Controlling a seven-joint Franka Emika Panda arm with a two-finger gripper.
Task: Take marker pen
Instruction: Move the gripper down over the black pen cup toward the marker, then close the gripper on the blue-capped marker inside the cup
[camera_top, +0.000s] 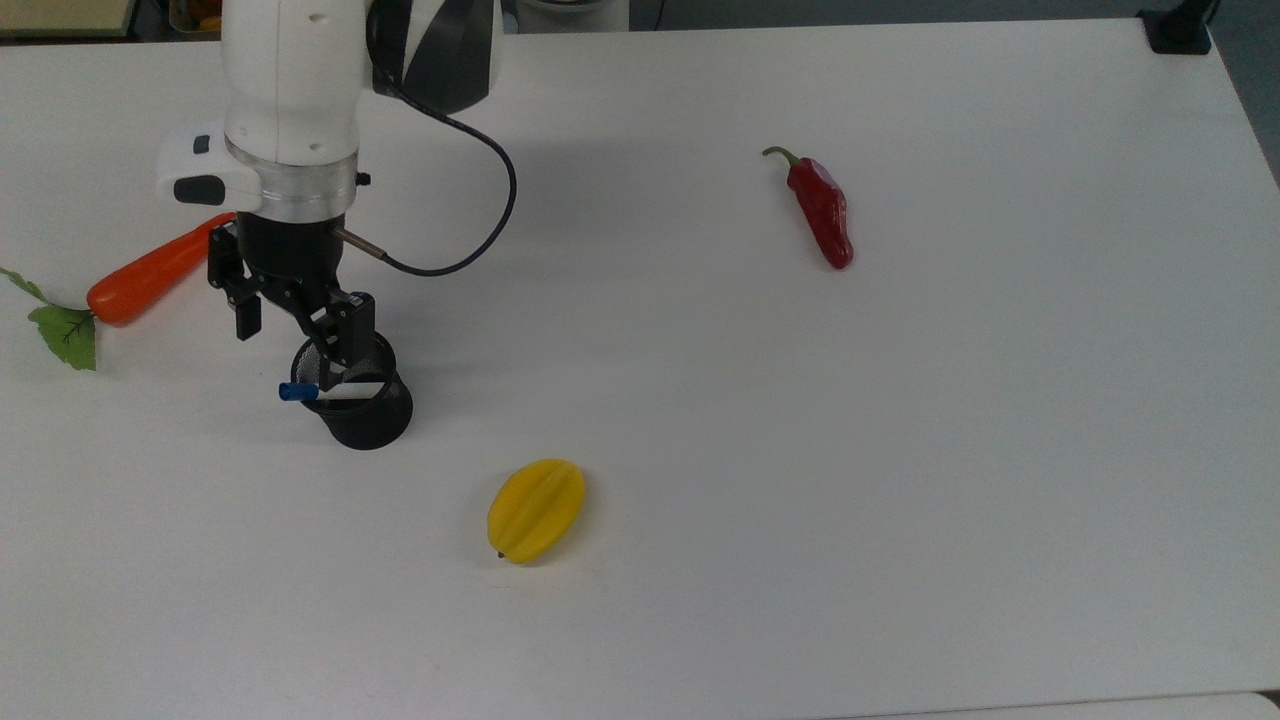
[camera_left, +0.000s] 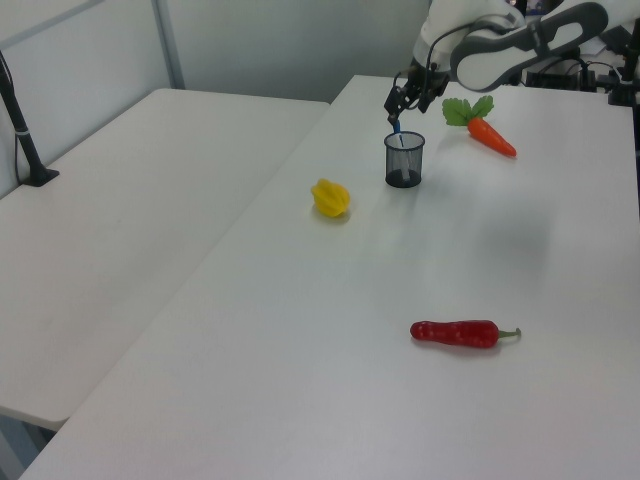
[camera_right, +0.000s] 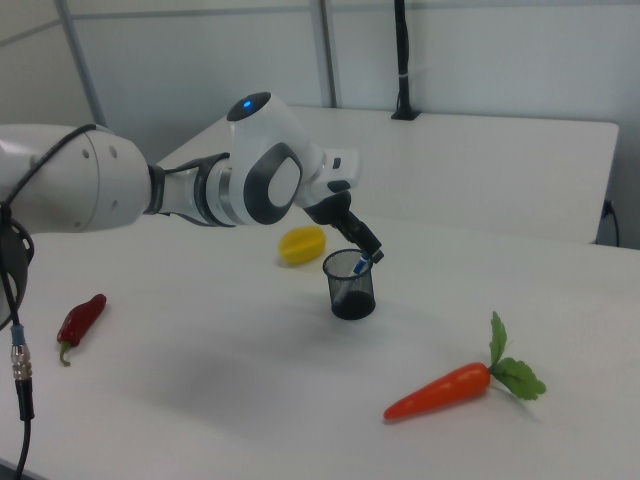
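Note:
The marker pen (camera_top: 335, 391), white with a blue cap, leans in a black mesh cup (camera_top: 368, 418), its capped end poking over the rim toward the top view's left. My gripper (camera_top: 288, 357) hangs open just above the cup's rim, one finger over the cup's mouth and the other outside it on the top view's left. It holds nothing. In the left view the gripper (camera_left: 397, 110) is right above the pen's blue cap (camera_left: 396, 127) and the cup (camera_left: 404, 162). In the right view the gripper (camera_right: 372, 254) hovers at the rim of the cup (camera_right: 350, 288).
An orange carrot (camera_top: 150, 272) with green leaves lies at the top view's left, partly under my arm. A yellow ridged fruit (camera_top: 536, 510) lies below the cup, and a red chilli (camera_top: 822, 210) lies far to the right. A black post base (camera_top: 1180, 30) stands at the table's top right corner.

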